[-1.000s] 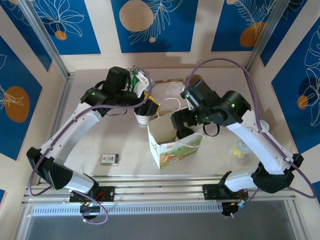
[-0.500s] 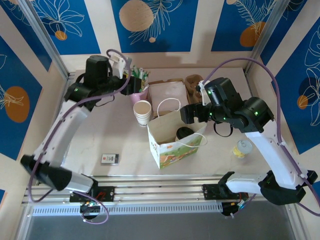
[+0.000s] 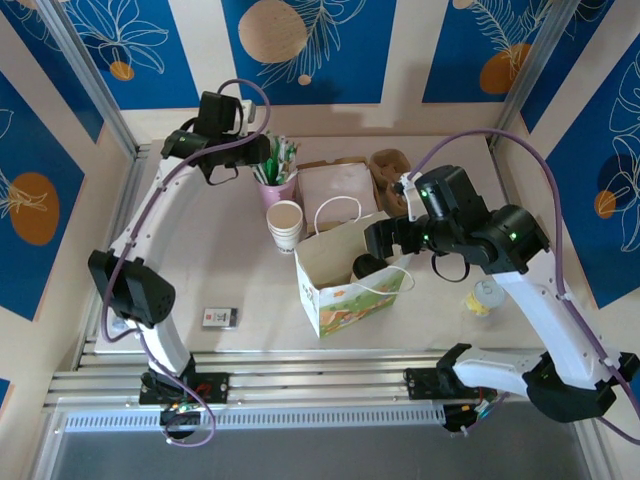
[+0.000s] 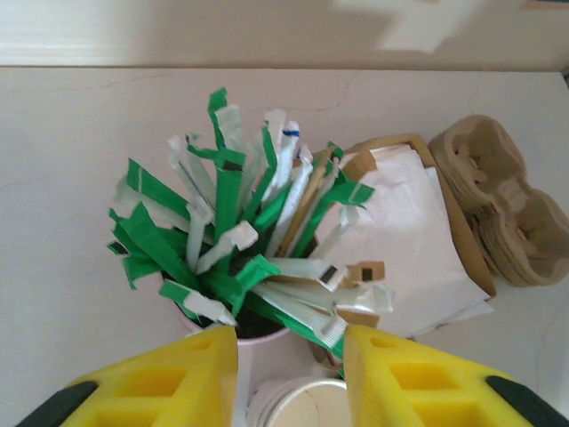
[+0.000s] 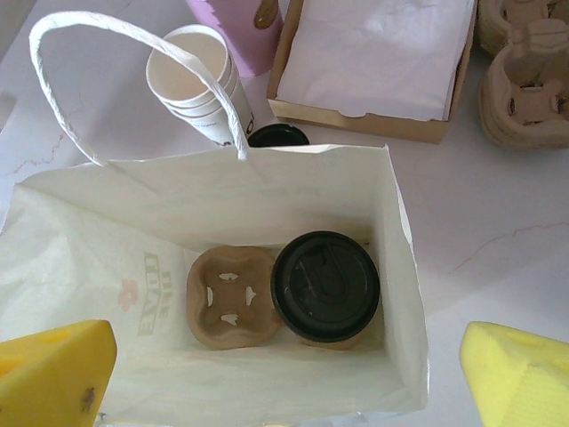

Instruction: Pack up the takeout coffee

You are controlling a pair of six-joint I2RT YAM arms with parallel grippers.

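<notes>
Though faint, pink print [image 5: 145,289] on bag [image 5: 267,191] unreadable; takeout coffee [image 5: 324,285] inside; both jaws spread.

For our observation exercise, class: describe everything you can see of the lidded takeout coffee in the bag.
The takeout coffee stands upright inside the white paper bag, seated in one pocket of a brown pulp carrier on the bag's floor. From above, its round black plastic lid, with raised moulded ridges, hides the cup body. The lid looks fully pressed on. Nothing grips it; the neighbouring pocket is empty.
</notes>
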